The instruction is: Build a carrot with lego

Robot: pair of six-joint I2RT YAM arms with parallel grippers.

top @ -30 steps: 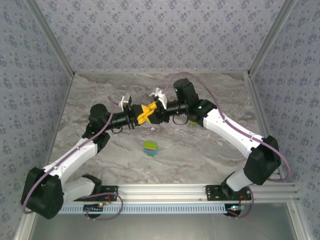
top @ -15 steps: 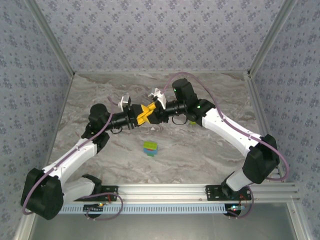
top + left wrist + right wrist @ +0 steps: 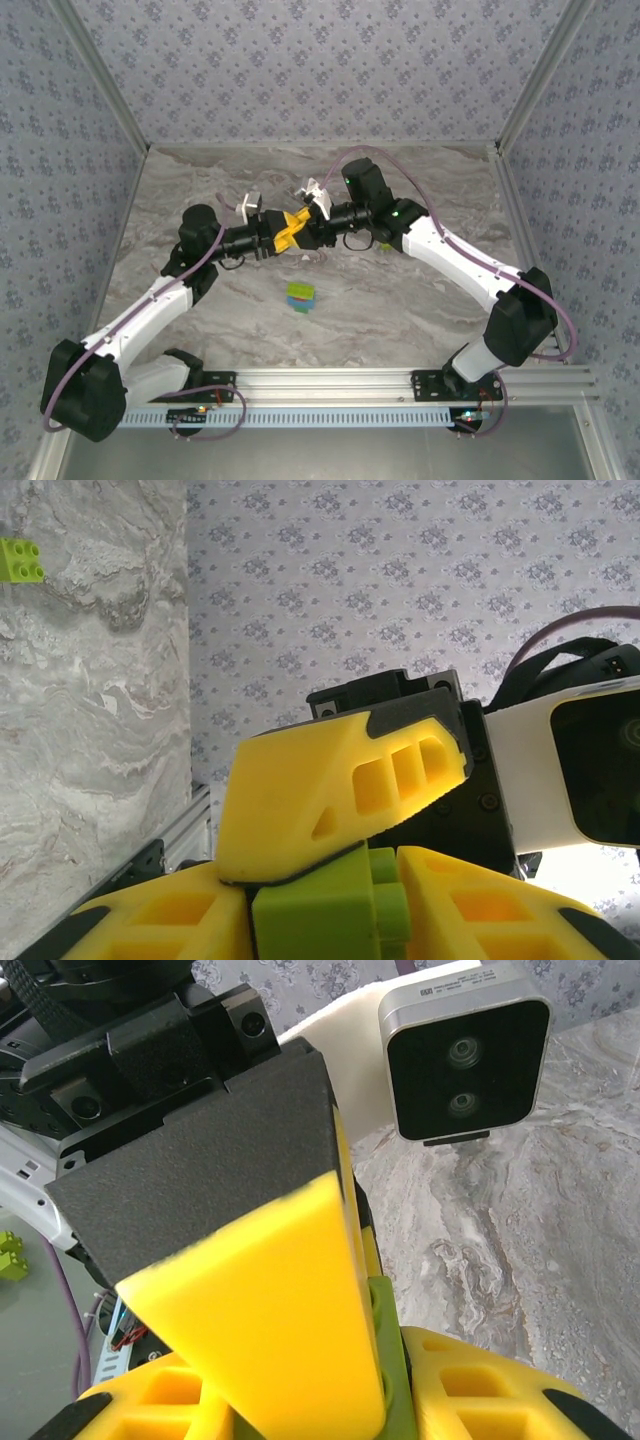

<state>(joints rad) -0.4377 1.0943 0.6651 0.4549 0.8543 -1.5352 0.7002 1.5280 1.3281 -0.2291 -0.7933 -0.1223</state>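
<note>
as left end effector (image 3: 320, 920) meets right end effector (image 3: 390, 1390), lego stack (image 3: 300, 295) well apart

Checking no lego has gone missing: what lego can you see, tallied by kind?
Single lime bricks: 2, the held brick and the loose brick on the table
Mixed-colour stack: 1
Lime lego beyond the front rail: at least 1
Total: at least 4
</note>
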